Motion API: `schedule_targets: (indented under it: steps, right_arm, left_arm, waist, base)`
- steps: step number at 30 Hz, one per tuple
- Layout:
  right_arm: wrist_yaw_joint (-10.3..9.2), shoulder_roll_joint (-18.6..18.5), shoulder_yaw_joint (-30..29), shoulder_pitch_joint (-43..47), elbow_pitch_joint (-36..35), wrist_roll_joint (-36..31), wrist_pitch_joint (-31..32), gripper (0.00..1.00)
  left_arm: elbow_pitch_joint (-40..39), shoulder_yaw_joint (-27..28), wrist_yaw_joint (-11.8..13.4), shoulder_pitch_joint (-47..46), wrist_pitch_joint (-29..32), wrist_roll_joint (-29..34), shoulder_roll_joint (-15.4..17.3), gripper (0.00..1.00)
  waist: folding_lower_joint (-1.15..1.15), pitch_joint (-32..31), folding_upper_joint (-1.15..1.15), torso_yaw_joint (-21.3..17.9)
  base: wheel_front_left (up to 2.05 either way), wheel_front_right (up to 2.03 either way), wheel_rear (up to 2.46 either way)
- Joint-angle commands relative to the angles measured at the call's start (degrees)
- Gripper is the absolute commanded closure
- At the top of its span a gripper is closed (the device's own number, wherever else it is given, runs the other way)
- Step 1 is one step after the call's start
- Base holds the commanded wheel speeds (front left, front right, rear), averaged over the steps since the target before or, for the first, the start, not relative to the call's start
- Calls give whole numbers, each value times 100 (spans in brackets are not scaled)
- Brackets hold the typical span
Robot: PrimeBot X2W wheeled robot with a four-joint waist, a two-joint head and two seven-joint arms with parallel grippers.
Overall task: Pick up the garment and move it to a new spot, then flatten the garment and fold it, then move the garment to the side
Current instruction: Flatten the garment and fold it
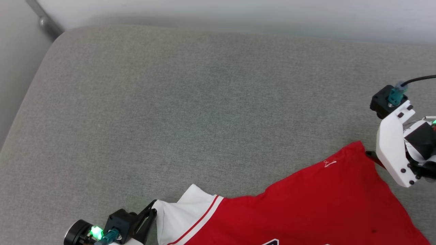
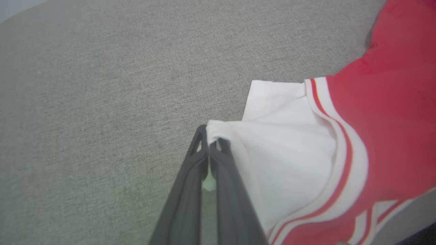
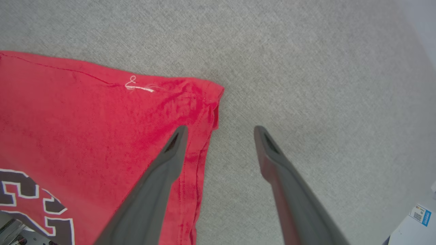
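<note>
Left gripper (image 2: 208, 137) clamped on white sleeve (image 2: 282, 136) of garment (image 1: 323, 204); right gripper (image 3: 219, 131) spread apart at red hem corner (image 3: 207, 92); grey cushion (image 1: 170, 102) beneath.

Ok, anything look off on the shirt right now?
A loose white thread curls out of the garment near its red hem corner. The white sleeve is bunched where the left gripper pinches it.

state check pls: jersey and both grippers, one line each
garment: lying on the grey cushion, lettered face up, not folded yet.
white sleeve: corner pinched and drawn up into a peak.
left gripper: shut on the white sleeve's corner.
right gripper: open, holding nothing; one finger over the red hem corner, the other over bare cushion.
</note>
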Motion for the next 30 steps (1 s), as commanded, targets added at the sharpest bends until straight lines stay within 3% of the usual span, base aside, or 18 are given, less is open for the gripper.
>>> schedule_targets:
  steps: [1, 7, 16, 17, 30]
  right_arm:
    - [-4, 98, 150, -197, 238, -1, 32, 0]
    - [-4, 253, 709, -602, 1089, 69, -144, 0]
    - [-3, 375, 1602, -384, 1758, 364, -528, 0]
    - [-3, 380, 1665, -395, 1770, 388, -614, 99]
    - [-4, 20, 1989, -701, 1405, 747, -2262, 100]
  left_arm:
    - [31, -4, -29, -115, -20, 58, -28, 100]
    - [109, -21, -105, -327, -37, 123, -176, 100]
    - [282, -26, -153, -435, -92, 121, -329, 100]
    - [302, -29, -152, -428, -84, 109, -330, 100]
    - [398, 46, -12, -134, -181, 16, -167, 100]
  waist:
    - [0, 134, 0, 123]
    - [0, 414, 0, 292]
    - [0, 532, 0, 334]
    - [0, 508, 0, 322]
    - [0, -802, 0, -137]
  base:
    - [0, 0, 0]
    - [0, 0, 0]
    - [0, 0, 0]
    - [0, 0, 0]
    - [0, 0, 0]
